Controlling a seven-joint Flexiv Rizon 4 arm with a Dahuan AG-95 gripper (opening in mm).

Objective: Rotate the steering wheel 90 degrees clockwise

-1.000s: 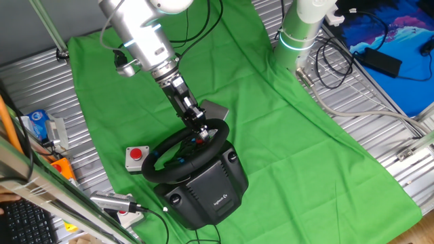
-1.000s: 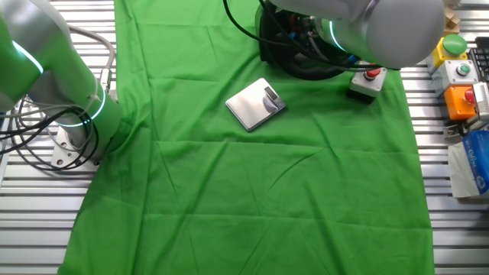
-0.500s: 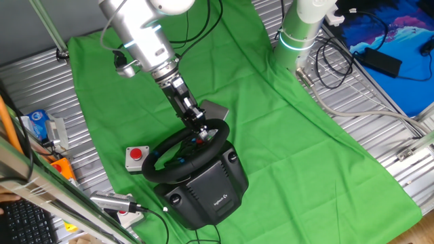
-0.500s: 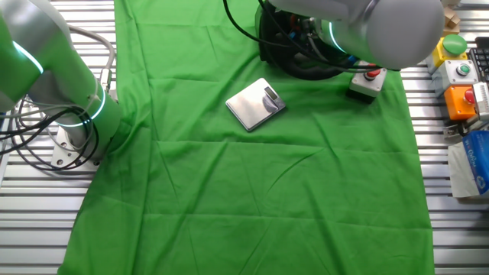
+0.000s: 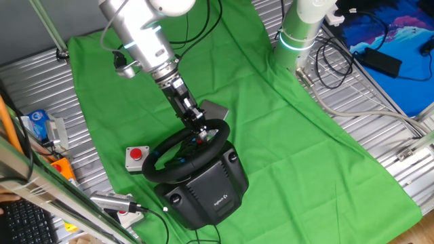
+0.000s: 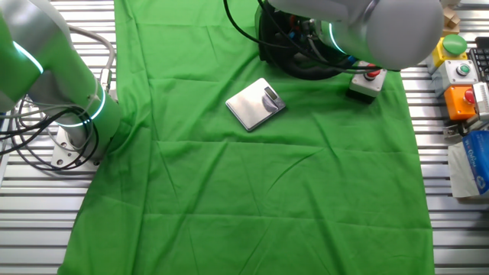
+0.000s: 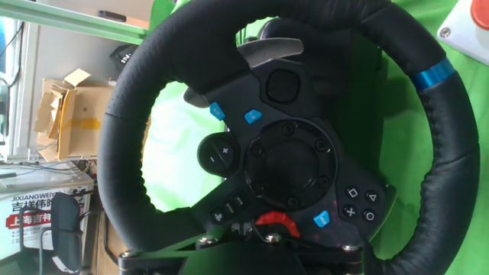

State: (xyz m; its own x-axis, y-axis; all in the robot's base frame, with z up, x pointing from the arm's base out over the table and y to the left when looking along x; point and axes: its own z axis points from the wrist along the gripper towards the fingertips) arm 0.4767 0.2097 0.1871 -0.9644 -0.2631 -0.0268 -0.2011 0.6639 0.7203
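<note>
We cannot tell how our jaws stand; our gripper (image 5: 201, 130) sits at the far rim of the steering wheel (image 5: 183, 154), on its base on the green-clothed bench (image 5: 285, 135). In the hand view its blue stripe (image 7: 433, 76) points right, suggesting the turn is well underway or finished.

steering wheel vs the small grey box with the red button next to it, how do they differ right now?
The steering wheel is a large black ring, tilted on a bulky base; the grey box is small, boxy and lies flat on the green cloth. The gripper is at the wheel's rim; the box is untouched. The wheel's hub has many small buttons, the box one red button. Both sit on the cloth.
</note>
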